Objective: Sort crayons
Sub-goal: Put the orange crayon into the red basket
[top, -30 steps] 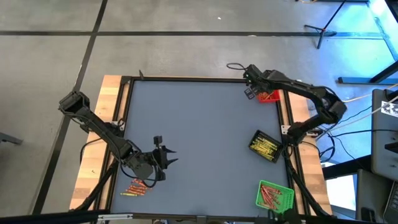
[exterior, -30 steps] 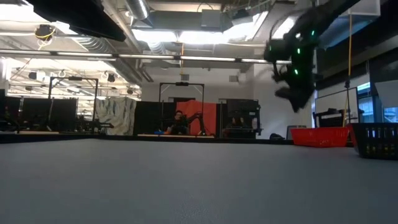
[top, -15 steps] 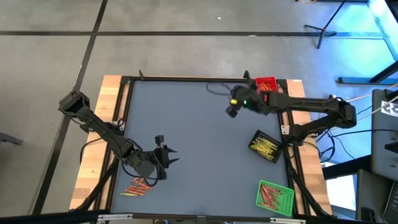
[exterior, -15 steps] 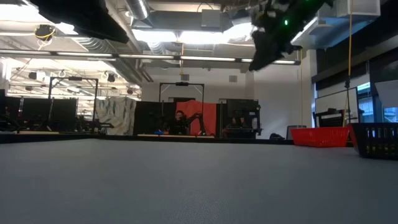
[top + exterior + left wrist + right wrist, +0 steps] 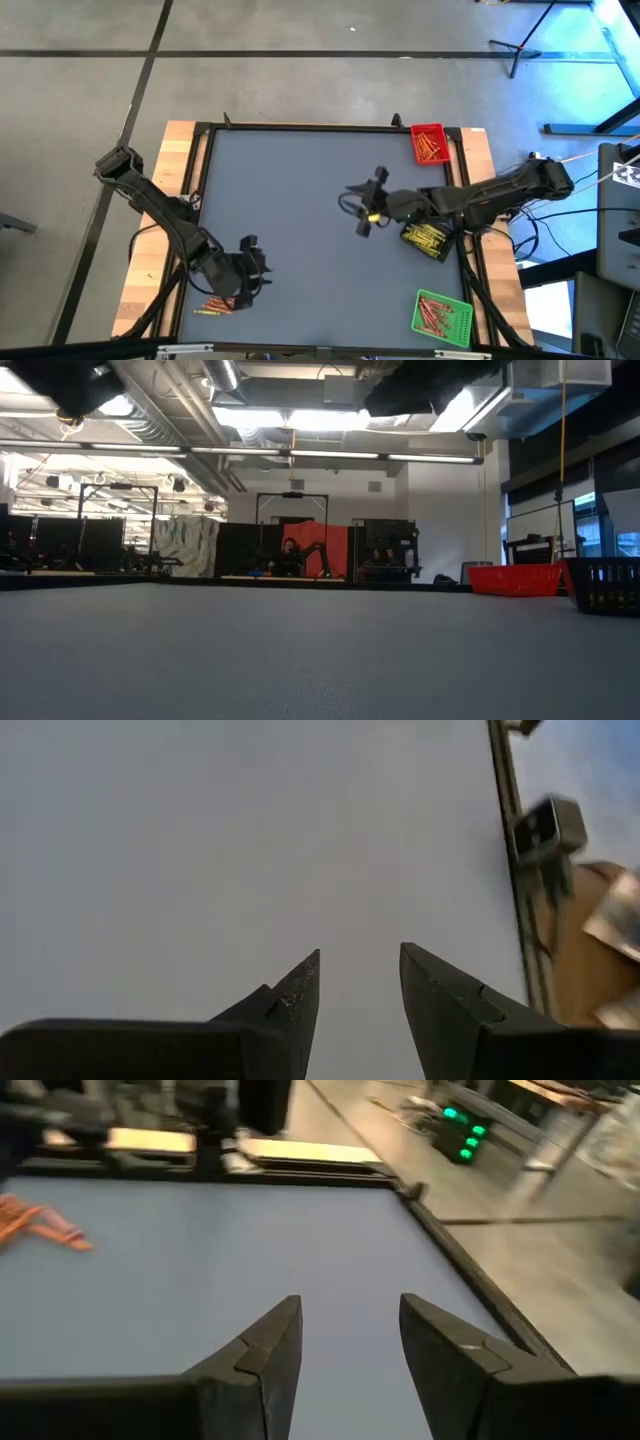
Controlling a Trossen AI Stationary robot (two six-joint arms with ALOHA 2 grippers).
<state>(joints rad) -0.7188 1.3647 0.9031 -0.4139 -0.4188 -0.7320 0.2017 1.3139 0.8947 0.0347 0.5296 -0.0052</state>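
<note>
Near the table's left front corner, the loose crayons [image 5: 218, 299] are heaped, with the left gripper [image 5: 250, 268] just beside them, fingers apart and empty. If lowered blind, sticks may be scattered or knocked off the close table edge [image 5: 184, 240]. Over mid-table, the right gripper [image 5: 366, 205] is carried, fingers apart, nothing held. Along the right side, the red tray [image 5: 430, 143], black tray [image 5: 425, 236] and green tray [image 5: 441, 313] are lined; the black one could be clipped by the right arm. Centre felt is left free for travel.
</note>
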